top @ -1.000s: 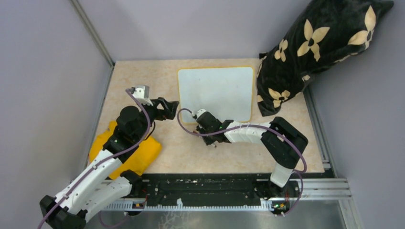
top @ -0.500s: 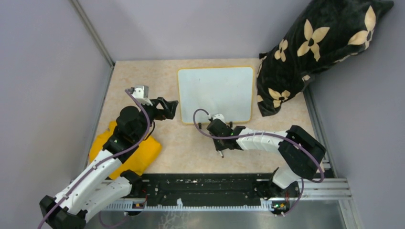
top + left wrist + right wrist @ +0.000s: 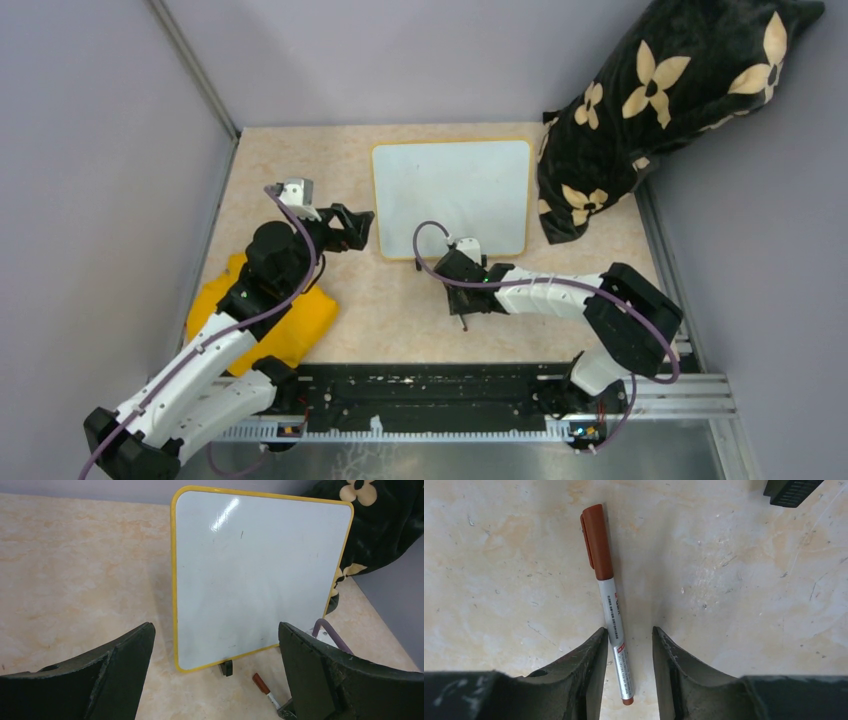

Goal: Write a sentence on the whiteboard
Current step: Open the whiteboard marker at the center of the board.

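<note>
Whiteboard [image 3: 450, 195] sits back-centre on the surface [image 3: 300, 160], glossy white face, yellow frame. Brown-capped marker [image 3: 606, 595] lies flat just in front of it. Its barrel is between the right pincer [image 3: 629, 635] fingers, jaws parted wider than the barrel, no grip. Left pincer [image 3: 352, 228] spread wide, facing the board's left edge without touching. Black flowered pillow [image 3: 660, 100] lies against the board's right side.

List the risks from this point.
The marker lies slanted between the fingers of the right hand, against one; closing may roll it or grip it crooked. Its brown cap is on, so it cannot write. The whiteboard stands on small feet, unheld by the open left hand; pressing may tip it.
</note>
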`<state>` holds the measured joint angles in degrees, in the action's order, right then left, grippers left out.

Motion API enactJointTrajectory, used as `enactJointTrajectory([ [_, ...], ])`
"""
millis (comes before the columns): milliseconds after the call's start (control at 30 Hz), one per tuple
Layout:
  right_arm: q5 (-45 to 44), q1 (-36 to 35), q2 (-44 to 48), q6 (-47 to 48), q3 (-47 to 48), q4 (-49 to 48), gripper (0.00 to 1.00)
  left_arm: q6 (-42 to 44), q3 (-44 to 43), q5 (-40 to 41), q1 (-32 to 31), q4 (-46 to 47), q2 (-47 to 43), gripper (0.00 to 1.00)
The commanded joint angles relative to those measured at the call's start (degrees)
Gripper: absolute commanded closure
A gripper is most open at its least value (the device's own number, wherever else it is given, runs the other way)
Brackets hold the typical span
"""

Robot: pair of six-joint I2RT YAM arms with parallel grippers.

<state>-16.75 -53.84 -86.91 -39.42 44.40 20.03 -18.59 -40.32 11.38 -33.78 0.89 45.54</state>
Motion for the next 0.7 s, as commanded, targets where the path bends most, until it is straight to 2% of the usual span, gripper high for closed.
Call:
enactJointTrajectory([
  [0,-1.49,-0.31,-1.77,2.87,3.28,3.43,0.62,-0.13,-0.84,0.40,-0.34,0.26,-0.18,0.01],
  [433,1.40,0.00,-9.99,10.91,8.15,6.12,0.68,-0.09,-0.95,0.32,-0.36,0.23,-0.44,0.01],
  [500,2.57,0.29,-10.72,11.14,7.97,5.72,0.71,-0.04,-0.98,0.38,-0.37,0.26,-0.45,0.01],
  [667,4.94,0.80,-11.08,10.92,6.45,4.18,0.86,-0.11,-0.86,0.49,-0.35,0.25,-0.45,0.01],
])
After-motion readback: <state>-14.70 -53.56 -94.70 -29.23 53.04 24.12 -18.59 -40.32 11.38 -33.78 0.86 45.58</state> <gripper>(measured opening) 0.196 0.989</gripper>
